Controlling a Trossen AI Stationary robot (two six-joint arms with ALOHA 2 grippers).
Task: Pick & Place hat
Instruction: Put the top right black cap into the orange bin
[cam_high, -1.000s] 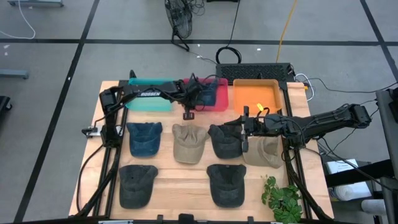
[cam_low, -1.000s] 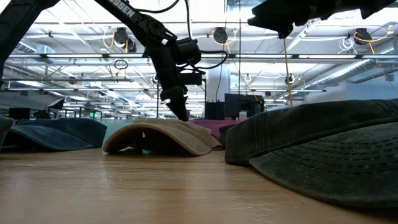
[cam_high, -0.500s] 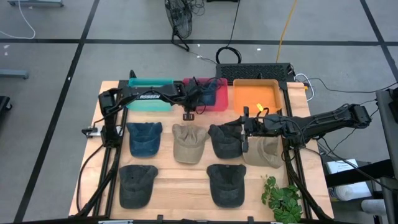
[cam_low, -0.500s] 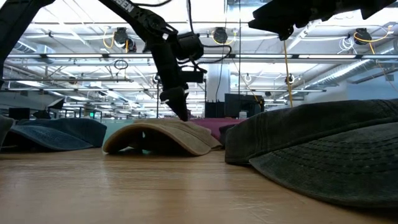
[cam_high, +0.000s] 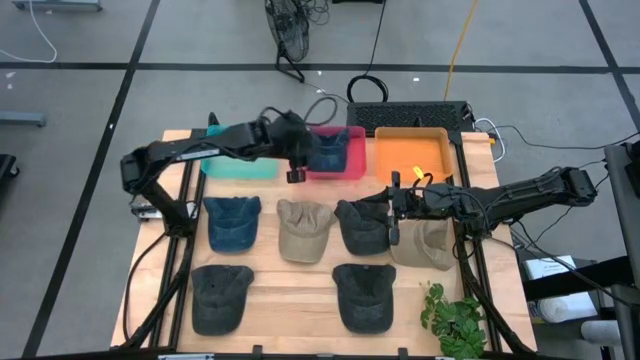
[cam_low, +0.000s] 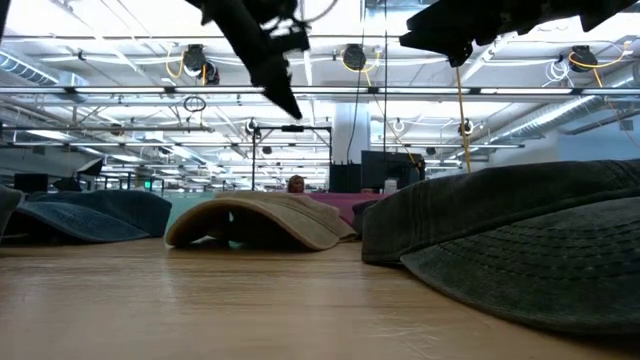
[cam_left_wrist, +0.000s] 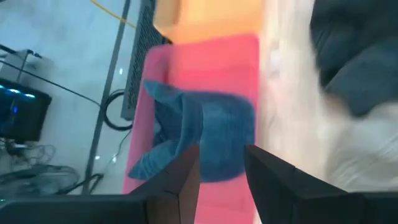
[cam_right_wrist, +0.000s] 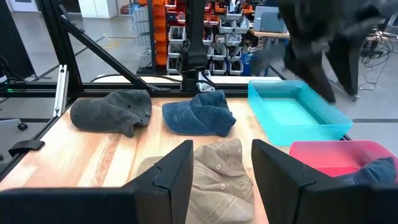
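A blue hat (cam_high: 330, 152) lies inside the pink tray (cam_high: 345, 172) at the table's far edge; in the left wrist view the blue hat (cam_left_wrist: 208, 127) fills the tray's middle. My left gripper (cam_high: 296, 172) hangs open above the tray's near left corner, clear of the hat, and shows high up in the low view (cam_low: 283, 98). My right gripper (cam_high: 393, 216) hovers open between a dark hat (cam_high: 362, 226) and a khaki hat (cam_high: 425, 242), touching neither.
A teal tray (cam_high: 240, 162) and an orange tray (cam_high: 410, 156) flank the pink one. On the wood lie a blue hat (cam_high: 232, 222), two tan hats (cam_high: 303, 230) and three dark hats (cam_high: 220, 298) (cam_high: 363, 296). A plant (cam_high: 455, 320) stands at the near right corner.
My left gripper has risen well above the table from over the pink tray's left part and drawn slightly toward the table's left edge, its arm folding upward. The blue hat has stayed in the pink tray.
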